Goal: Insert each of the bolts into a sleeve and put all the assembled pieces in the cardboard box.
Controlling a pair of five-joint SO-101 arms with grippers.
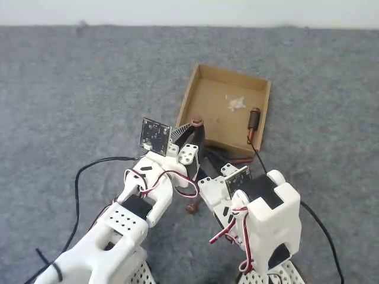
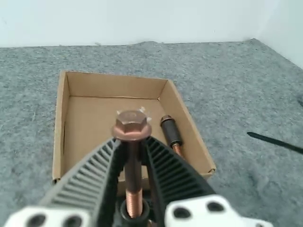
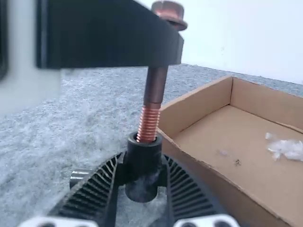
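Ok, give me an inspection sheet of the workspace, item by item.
Surface: grey mat, flat.
Job's things: bolt tip entering black sleeve; one assembled piece in cardboard box.
Clutter: white scrap in box; small loose part between arms, kind unclear.
Grippers: left gripper jaws shut on bolt; right gripper jaws shut on sleeve.
Cables: black cable on mat.
Surroundings: pale wall.

High view looks down over the counter (image 1: 65, 89); both wrist views sit close, seemingly low, facing the cardboard box (image 1: 207, 112), which all three share.
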